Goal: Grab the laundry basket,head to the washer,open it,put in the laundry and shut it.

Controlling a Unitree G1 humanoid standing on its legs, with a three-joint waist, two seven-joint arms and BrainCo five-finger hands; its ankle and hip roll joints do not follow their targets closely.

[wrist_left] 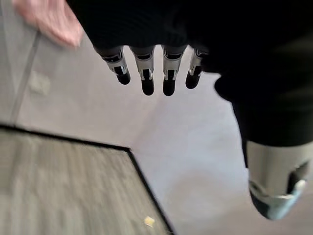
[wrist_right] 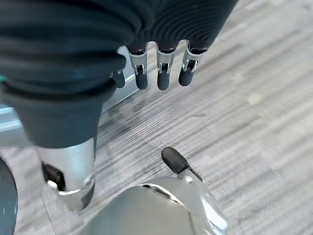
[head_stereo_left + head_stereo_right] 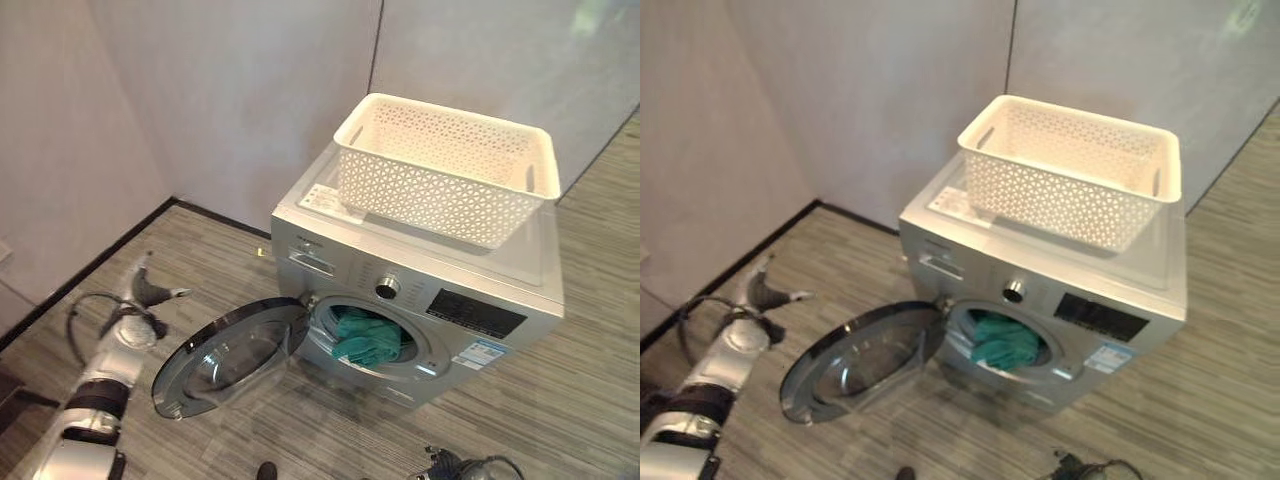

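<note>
- Clearly heaviest and fixed: silver washer against the wall corner, standing on the grey plank floor; nothing to lift there, only its door to work.
- Round washer door swung wide toward the robot's left, glass bowl in a black rim; probably stiff and hinged, best pushed on the rim's free edge until latched, not on the slippery-looking glass.
- White lattice laundry basket resting on the washer's top, seemingly empty; likely light, rigid plastic, with slot handles in the end walls for taking hold.
- Teal laundry bunched inside the drum mouth, soft and limp; close to the front, so maybe needing a push deeper before closing.
- Left hand well above the floor beside the door, fingers straight and apart, holding nothing.
- Right hand low over the floor, fingers relaxed and spread, empty.
</note>
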